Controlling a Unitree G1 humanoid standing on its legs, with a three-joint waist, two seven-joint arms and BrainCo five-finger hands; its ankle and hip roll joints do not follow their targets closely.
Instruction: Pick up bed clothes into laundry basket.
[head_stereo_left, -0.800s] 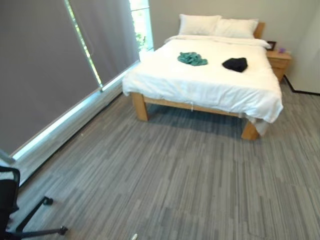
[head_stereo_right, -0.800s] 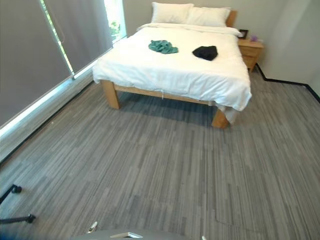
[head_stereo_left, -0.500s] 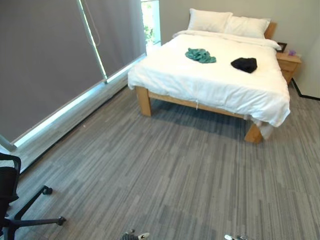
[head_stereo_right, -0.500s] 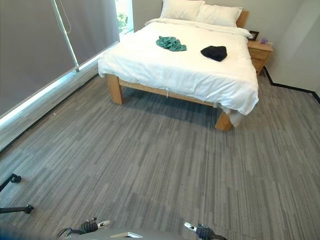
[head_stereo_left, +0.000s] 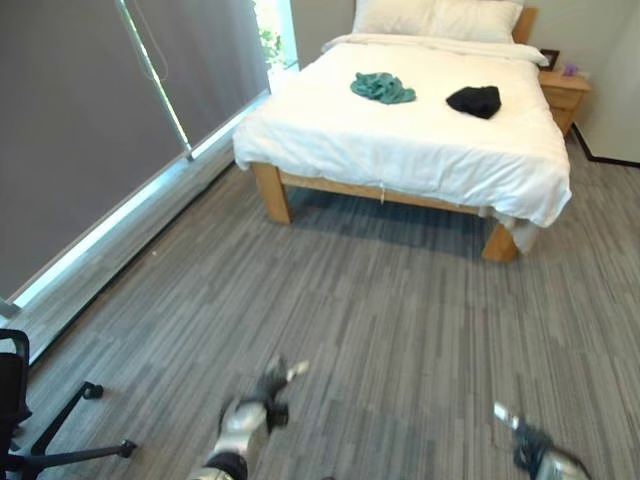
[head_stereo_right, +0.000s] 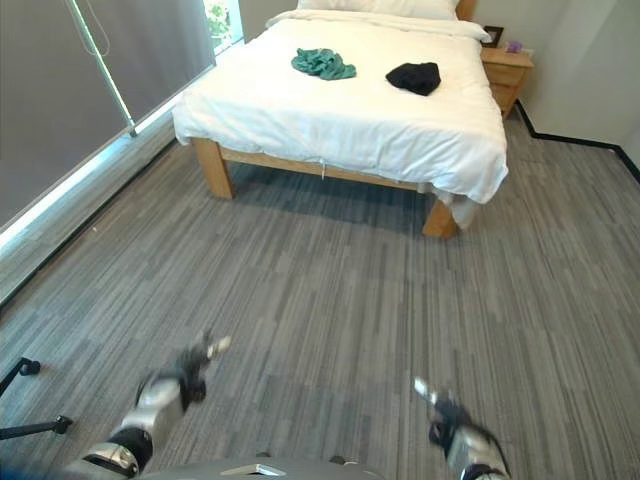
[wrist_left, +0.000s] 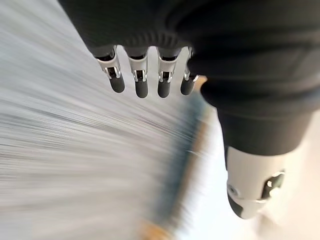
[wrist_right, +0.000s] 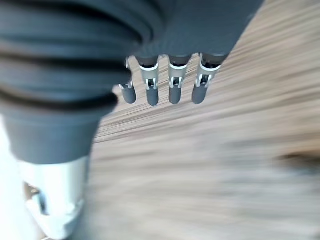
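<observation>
While both arms reach out low over the grey striped floor (head_stereo_right: 330, 300), the left hand (head_stereo_right: 185, 375) and the right hand (head_stereo_right: 445, 425) hang empty at the near edge, each with fingers (wrist_left: 141, 82) straight and spread, holding nothing. Near left stands a black chair base (head_stereo_left: 60, 445). Far ahead, well apart from both hands, a wooden-legged bed (head_stereo_right: 300, 125) carries a crumpled green garment (head_stereo_right: 322, 63) on the left and a black garment (head_stereo_right: 414, 76) on the right, apart from each other.

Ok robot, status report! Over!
Left hand, right hand: open, empty. Green clothes and black clothes on the bed. Bare floor between.
</observation>
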